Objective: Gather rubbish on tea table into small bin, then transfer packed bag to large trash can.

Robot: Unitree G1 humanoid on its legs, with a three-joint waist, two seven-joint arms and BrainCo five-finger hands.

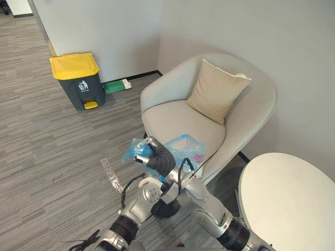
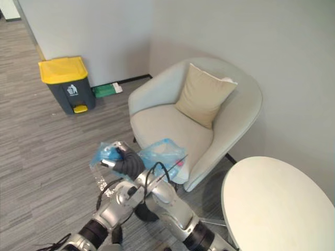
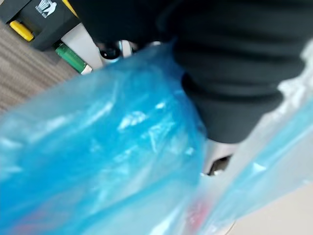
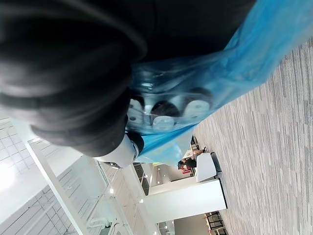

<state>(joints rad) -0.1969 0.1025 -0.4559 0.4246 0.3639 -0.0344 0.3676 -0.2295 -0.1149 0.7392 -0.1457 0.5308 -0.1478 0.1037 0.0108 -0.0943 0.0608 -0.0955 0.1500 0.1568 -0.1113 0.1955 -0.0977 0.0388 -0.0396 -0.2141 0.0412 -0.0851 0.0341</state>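
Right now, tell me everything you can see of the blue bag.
Thin, translucent, crinkled plastic film: the blue bag is bunched and held off the floor in front of the pale armchair. The right hand has its fingers curled into the film, with plastic puffing out on either side of it. Something reddish shows faintly through; other contents can't be made out.

Grey plank floor (image 1: 47, 136) open through to yellow-lidded dark grey pedal bin (image 1: 77, 79) at the wall; crumpled clear plastic strip (image 1: 111, 177) lies in that lane. Pale grey armchair (image 1: 167, 117) blocks the right side, round white desk (image 1: 285, 201) beside it. Translucent blue plastic bag (image 1: 183, 146) hangs at seat's front edge.
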